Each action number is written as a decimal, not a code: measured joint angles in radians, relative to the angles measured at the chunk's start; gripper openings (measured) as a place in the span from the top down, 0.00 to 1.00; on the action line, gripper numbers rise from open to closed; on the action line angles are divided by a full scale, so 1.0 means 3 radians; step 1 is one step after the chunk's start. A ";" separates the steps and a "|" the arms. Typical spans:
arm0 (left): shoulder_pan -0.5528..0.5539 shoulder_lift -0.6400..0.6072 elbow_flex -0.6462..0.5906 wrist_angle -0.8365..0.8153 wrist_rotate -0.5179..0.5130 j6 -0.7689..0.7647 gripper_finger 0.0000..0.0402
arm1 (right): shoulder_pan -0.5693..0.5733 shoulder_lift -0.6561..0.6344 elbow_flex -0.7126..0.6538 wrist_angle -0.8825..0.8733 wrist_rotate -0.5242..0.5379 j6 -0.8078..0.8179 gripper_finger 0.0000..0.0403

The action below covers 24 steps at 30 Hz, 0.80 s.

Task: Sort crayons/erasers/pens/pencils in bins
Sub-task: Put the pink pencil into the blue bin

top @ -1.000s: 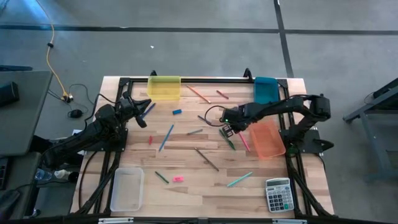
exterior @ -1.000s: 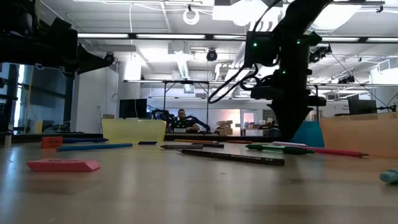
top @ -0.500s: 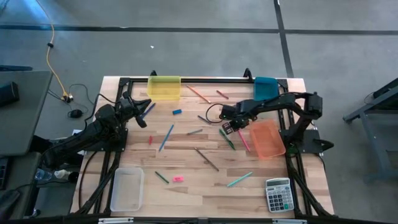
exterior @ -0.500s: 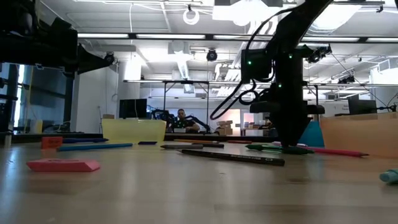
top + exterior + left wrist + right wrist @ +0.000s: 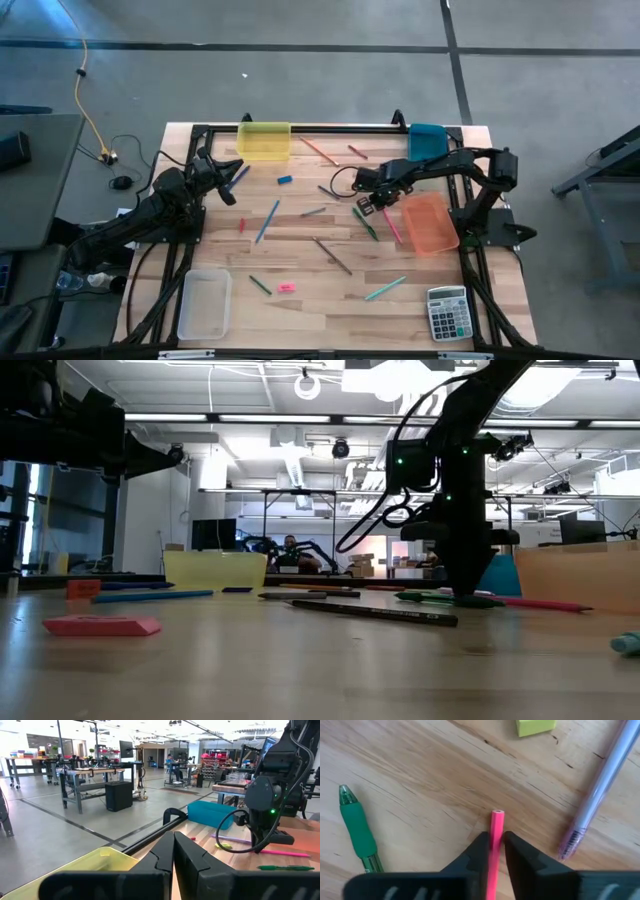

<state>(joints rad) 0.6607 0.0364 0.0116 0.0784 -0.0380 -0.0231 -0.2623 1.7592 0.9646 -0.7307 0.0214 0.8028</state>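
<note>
Sorting is under way, and the right gripper (image 5: 493, 851) is seen low over the table (image 5: 330, 300), its two fingers drawn in on either side of a thin pink stick (image 5: 495, 845) so that the stick sits pinched between them. The stick lies flat on the wood with its end poking out past the fingertips, which suggests it is being clamped near one end ahead of a lift. Just beside it are a green pen (image 5: 357, 832), a pale lilac pen (image 5: 600, 790) and a pale yellow eraser (image 5: 536, 726), each apart from the fingers, so only the pink stick is taken.

In the high view the right gripper (image 5: 365, 203) is placed just beside the orange bin (image 5: 430, 222), probably so that the carry is kept short. The teal bin (image 5: 427, 143) and the yellow bin (image 5: 264, 140) stand along the far edge, and the clear bin (image 5: 204, 302) sits at the near left corner. Other erasers remain loose: a blue one (image 5: 285, 180) and a pink one (image 5: 286, 287).

The left gripper (image 5: 228, 180) is held fully closed on nothing, parked near the yellow bin.
</note>
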 joint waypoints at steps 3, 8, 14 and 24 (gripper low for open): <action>0.0000 0.0000 0.0000 0.0001 0.0000 0.0000 1.00 | 0.0000 0.0001 -0.0003 -0.0003 -0.0006 0.0000 0.96; 0.0001 0.0000 0.0000 0.0000 0.0000 0.0000 1.00 | 0.0000 -0.0028 -0.0004 -0.0002 -0.0016 0.0013 0.98; 0.0001 0.0000 0.0000 0.0001 0.0000 0.0000 1.00 | 0.0000 -0.0203 -0.0025 0.0003 -0.0116 0.0126 0.98; 0.0000 0.0000 0.0000 0.0000 0.0001 0.0000 1.00 | -0.0010 -0.0746 -0.0020 0.0063 -0.0373 0.0078 0.98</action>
<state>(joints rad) 0.6606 0.0364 0.0116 0.0784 -0.0377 -0.0231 -0.2653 1.5353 0.9585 -0.7117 -0.0904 0.8263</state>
